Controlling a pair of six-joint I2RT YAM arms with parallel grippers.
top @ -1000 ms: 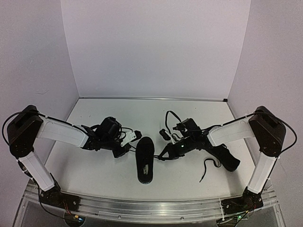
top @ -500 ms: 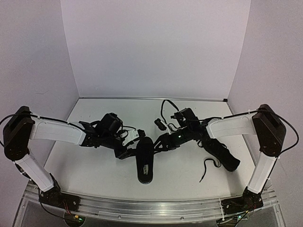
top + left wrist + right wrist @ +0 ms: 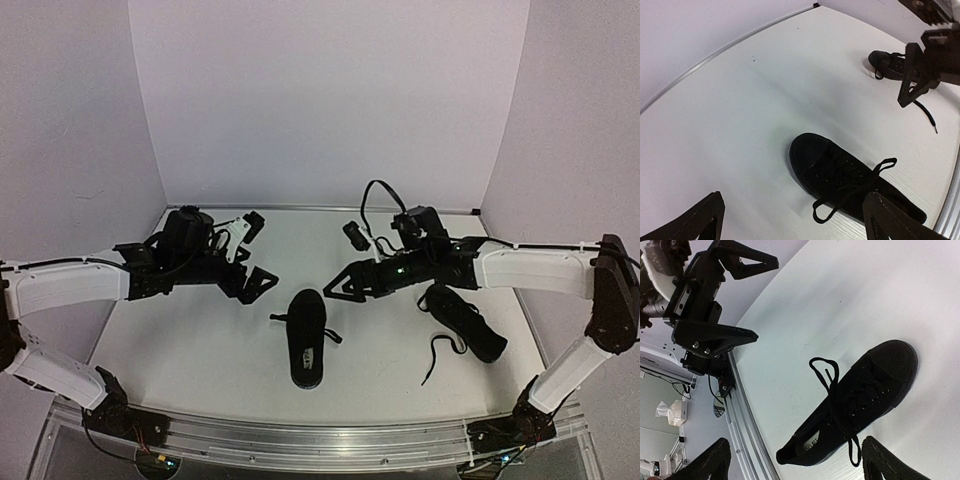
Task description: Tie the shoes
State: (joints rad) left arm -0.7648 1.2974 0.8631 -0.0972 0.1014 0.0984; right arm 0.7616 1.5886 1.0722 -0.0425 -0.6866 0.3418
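Note:
One black shoe (image 3: 307, 338) lies mid-table, toe pointing away, its lace in a bow with a loop on each side (image 3: 884, 164) (image 3: 822, 369). The pale insole label shows at its heel (image 3: 811, 441). The second black shoe (image 3: 464, 321) lies to the right under the right arm, with a loose lace end (image 3: 437, 357) trailing toward the front edge. My left gripper (image 3: 254, 256) hangs open, up and to the left of the middle shoe. Up and to its right my right gripper (image 3: 348, 262) is open too. Neither holds anything.
White walls close the table (image 3: 200, 350) at the back and on both sides. An aluminium rail (image 3: 300, 440) runs along the near edge by the arm bases. In the right wrist view the left gripper (image 3: 735, 297) shows above the rail (image 3: 742, 425).
Both grippers have gone from shut beside the middle shoe to open, letting go of its lace. They have drawn up and apart, left arm to the left, right arm to the right.

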